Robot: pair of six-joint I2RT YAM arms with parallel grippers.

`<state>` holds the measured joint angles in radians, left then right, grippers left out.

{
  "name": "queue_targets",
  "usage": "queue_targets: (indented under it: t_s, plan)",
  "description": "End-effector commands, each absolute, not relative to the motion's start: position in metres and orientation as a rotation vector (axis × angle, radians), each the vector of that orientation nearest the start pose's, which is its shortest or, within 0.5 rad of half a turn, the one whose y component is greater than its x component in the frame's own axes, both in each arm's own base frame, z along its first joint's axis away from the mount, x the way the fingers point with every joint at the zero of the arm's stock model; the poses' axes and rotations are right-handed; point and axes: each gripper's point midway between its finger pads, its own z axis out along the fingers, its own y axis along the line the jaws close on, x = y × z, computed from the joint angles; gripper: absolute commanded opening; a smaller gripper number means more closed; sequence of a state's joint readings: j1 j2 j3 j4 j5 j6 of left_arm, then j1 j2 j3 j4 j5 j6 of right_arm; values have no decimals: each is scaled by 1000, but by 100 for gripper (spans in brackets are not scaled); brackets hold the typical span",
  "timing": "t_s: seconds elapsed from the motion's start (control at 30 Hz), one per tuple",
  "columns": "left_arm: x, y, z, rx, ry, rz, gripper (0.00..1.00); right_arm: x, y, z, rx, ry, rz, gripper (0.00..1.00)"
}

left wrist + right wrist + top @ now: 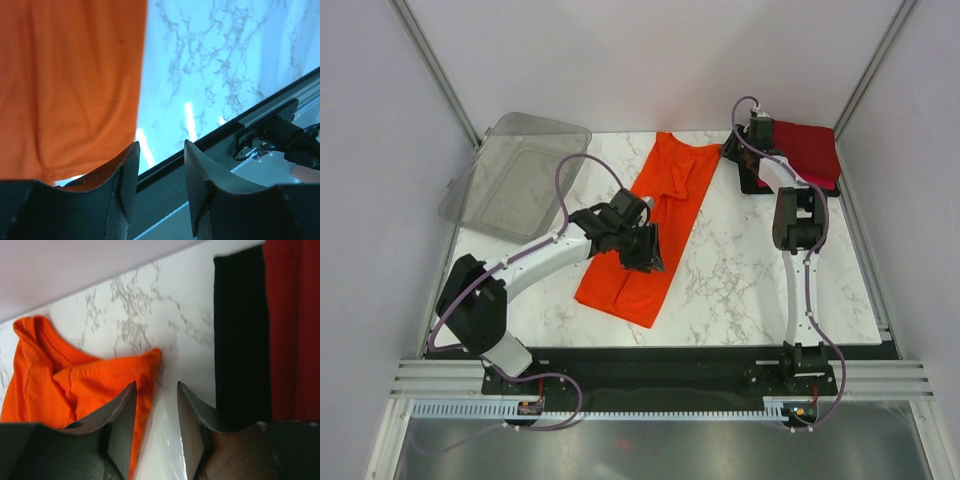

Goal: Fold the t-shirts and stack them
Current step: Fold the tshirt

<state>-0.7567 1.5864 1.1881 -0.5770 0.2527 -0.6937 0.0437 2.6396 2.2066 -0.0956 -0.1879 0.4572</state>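
Both are the same build, really: the white tubular left arm [535,255] and white tubular right arm [803,270] have chunky black joint housings. A thin purplish-grey cable [563,190] loops along each, down to flat black base plates [510,382]. The left gripper [161,145] has dark curved fingers [125,170], matte, maybe rubbery, hard to say.

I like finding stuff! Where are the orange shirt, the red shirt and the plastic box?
orange shirt [666,204], top view, its middle.
red shirt [810,150], top view, its middle.
plastic box [515,182], top view, its bottom.
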Motion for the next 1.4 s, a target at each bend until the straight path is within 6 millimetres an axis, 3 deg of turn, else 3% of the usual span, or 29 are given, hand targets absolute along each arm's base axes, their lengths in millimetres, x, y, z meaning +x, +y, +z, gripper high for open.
queue_targets:
  t_s: [0.0,0.13,0.2,0.23,0.27,0.3,0.33,0.37,0.4,0.43,0.5,0.53,0.57,0.6,0.63,0.67,0.83,0.93,1.07,1.23,1.37]
  plan:
    - [252,-259,120,149,2763,-635,48,664,81,86,352,2117,499,47]
    - [274,-218,125,74,2713,-594,48,626,81,106,490,2150,531,54]
    - [283,-199,126,30,2690,-558,48,595,85,110,559,2194,537,54]
    - [286,-193,129,47,2672,-542,48,571,89,89,601,2270,509,54]
    - [287,-188,127,41,2669,-524,48,559,94,107,606,2257,517,54]
    - [287,-182,123,33,2672,-504,49,546,102,106,607,2279,523,53]
    - [287,-180,120,54,2676,-500,49,533,111,104,580,2307,545,53]
    - [286,-180,118,60,2683,-500,49,502,124,96,563,2381,533,52]
    - [283,-180,115,71,2693,-509,48,485,129,93,565,2413,520,52]
    - [278,-183,115,105,2701,-549,48,452,140,87,547,2478,515,52]
    - [275,-184,117,132,2694,-567,48,419,150,84,572,2526,509,52]
    - [274,-182,116,141,2691,-553,48,387,160,67,568,2595,502,52]
    - [271,-180,118,151,2682,-551,48,374,170,84,546,2571,555,52]
    - [269,-178,119,159,2681,-540,48,362,178,85,578,2571,584,52]
    - [268,-175,119,176,2679,-525,48,337,194,74,548,2610,593,52]
    - [265,-174,120,187,2681,-523,48,328,201,86,544,2572,621,52]
    - [261,-166,125,201,2649,-492,48,260,248,82,578,2592,682,55]
    - [259,-159,124,191,2646,-452,48,234,272,75,623,2589,735,56]
    - [256,-153,127,173,2636,-428,48,217,301,72,606,2577,736,56]
    - [255,-154,131,169,2612,-449,49,202,322,59,582,2607,689,55]
    - [255,-155,132,170,2610,-453,49,185,324,49,615,2618,650,55]
